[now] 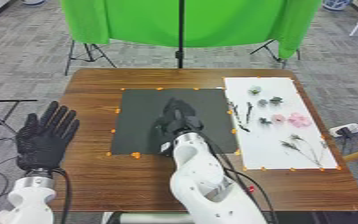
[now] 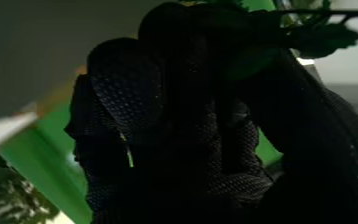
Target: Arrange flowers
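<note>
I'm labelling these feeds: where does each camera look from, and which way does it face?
Head view: on the robot's head, facing forward and down at the table; both arms, left hand and right hand show.
Right wrist view: on the right arm's wrist, facing along the right hand toward a leafy stem.
Shared: the right hand and the green cloth.

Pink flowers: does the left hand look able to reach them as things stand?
Probably not: the left hand is by the left edge of the table, and the right hand, over the black mat, sits between it and the pink flowers.
</note>
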You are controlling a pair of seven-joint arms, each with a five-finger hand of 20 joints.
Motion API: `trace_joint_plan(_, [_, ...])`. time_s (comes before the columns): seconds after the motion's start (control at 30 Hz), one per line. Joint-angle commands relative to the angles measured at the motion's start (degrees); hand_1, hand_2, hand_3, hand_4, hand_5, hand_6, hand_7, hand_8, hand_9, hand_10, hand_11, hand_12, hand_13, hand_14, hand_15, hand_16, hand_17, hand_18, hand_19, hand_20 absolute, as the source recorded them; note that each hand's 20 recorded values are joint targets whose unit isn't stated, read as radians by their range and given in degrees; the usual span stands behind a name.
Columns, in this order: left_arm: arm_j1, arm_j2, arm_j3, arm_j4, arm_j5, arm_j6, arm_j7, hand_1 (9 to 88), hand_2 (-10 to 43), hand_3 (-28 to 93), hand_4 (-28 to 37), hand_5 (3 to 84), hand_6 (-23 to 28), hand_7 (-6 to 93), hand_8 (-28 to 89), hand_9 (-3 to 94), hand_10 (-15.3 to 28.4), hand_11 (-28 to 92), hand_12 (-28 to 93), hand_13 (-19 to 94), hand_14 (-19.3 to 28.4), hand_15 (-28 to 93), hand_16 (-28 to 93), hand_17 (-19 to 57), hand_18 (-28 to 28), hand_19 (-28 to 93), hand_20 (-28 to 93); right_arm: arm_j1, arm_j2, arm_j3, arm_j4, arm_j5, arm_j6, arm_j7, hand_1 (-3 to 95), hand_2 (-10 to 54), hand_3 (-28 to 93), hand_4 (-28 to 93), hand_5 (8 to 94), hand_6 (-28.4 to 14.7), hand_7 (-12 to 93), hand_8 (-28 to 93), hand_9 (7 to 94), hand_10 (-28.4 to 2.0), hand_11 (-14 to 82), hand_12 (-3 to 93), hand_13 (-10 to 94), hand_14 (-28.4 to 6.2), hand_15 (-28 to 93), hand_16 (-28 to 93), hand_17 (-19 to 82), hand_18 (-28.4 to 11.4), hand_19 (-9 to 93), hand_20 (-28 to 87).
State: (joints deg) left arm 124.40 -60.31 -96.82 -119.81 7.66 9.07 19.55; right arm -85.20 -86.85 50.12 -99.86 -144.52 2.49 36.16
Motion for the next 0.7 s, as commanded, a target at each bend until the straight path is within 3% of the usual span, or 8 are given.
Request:
trace_joint_plan(0.03, [-5.00, 2.01, 3.52, 2.23, 2.72, 0.61, -4.21, 25.4, 19.3, 72, -28.3, 44.7, 8.0, 7.1, -9, 37.8, 12.6, 15, 6, 27, 12.9, 23, -7, -7.0, 11.6, 31, 9, 2.08, -7.00, -1.46, 7.35, -0.59, 0.17, 2.57, 51.8, -9.5, 85, -17, 80.2, -0.9, 44, 15, 90.7, -10.1, 19.9, 46.8, 81, -7.5, 55, 39, 36, -27.7, 90, 26])
trace_joint_plan(0.1, [-4.95, 2.23, 3.50, 2.01, 2.06, 0.74, -3.65, 25.4, 19.2, 72, -28.3, 44.7, 8.0, 7.2, -9, 37.8, 12.6, 15, 6, 27, 12.8, 23, -7, -6.9, 11.5, 30, 9, 2.95, -7.87, -1.88, 8.34, -1.13, 0.43, 2.54, 51.6, -9.5, 85, -17, 79.8, -0.8, 45, 15, 90.5, -10.1, 20.3, 46.8, 81, -7.5, 56, 38, 36, -27.7, 90, 27])
trace_joint_plan(0.2, [-5.98, 2.37, 3.87, 2.38, 2.33, 0.59, -4.02, 25.5, 19.2, 72, -28.3, 44.7, 8.0, 7.3, -9, 37.7, 12.6, 15, 6, 27, 12.7, 23, -7, -6.8, 11.4, 30, 9, 3.64, -8.11, -2.25, 8.91, -0.85, 2.29, 3.88, 52.2, -9.5, 84, -18, 77.5, -0.7, 48, 15, 89.2, -10.5, 22.0, 47.0, 80, -8.0, 58, 38, 36, -27.9, 90, 27])
trace_joint_plan(0.27, [-5.53, 2.28, 3.74, 2.10, 2.13, 0.83, -3.69, 25.5, 19.2, 72, -28.3, 44.7, 8.0, 7.3, -9, 37.7, 12.6, 15, 6, 27, 12.7, 23, -7, -6.8, 11.4, 30, 9, 3.18, -7.91, -2.24, 8.50, -1.28, 1.76, 3.17, 51.5, -9.5, 83, -20, 73.5, -1.1, 52, 14, 85.5, -11.5, 26.2, 46.7, 77, -8.8, 62, 36, 35, -28.1, 90, 29])
trace_joint_plan(0.43, [-5.11, 1.90, 3.46, 2.04, 1.66, 0.44, -2.68, 25.7, 19.3, 72, -28.3, 44.7, 8.2, 7.2, -9, 37.7, 12.6, 15, 6, 27, 13.3, 24, -7, -7.0, 11.6, 30, 9, 2.93, -7.11, -2.32, 7.64, -0.32, -1.37, 3.69, 45.9, -9.5, 84, -28, 56.9, -4.1, 63, 6, 68.7, -17.1, 46.0, 37.4, 69, -13.1, 73, 26, 34, -28.4, 91, 33])
trace_joint_plan(0.53, [-5.43, 1.94, 3.60, 2.14, 1.59, 0.54, -2.39, 25.7, 19.4, 72, -28.3, 44.7, 8.4, 7.0, -9, 37.7, 12.7, 15, 6, 27, 13.4, 24, -7, -7.2, 11.7, 31, 10, 3.05, -7.12, -1.74, 7.56, 0.83, -4.89, 4.54, 43.3, -9.5, 86, -28, 55.4, -5.3, 63, 5, 65.4, -18.7, 50.5, 33.8, 67, -14.0, 75, 24, 33, -28.4, 91, 34])
trace_joint_plan(0.7, [-5.08, 1.78, 3.58, 2.06, 1.41, 0.42, -2.13, 25.9, 19.5, 72, -28.3, 44.7, 8.6, 7.0, -9, 37.5, 12.9, 15, 6, 27, 13.7, 24, -7, -7.5, 12.0, 31, 10, 2.64, -7.08, -1.69, 7.36, 0.91, -5.55, 3.95, 41.3, -9.5, 87, -28, 54.8, -6.5, 62, 3, 63.7, -20.3, 53.7, 29.1, 66, -14.2, 75, 23, 32, -28.4, 90, 35])
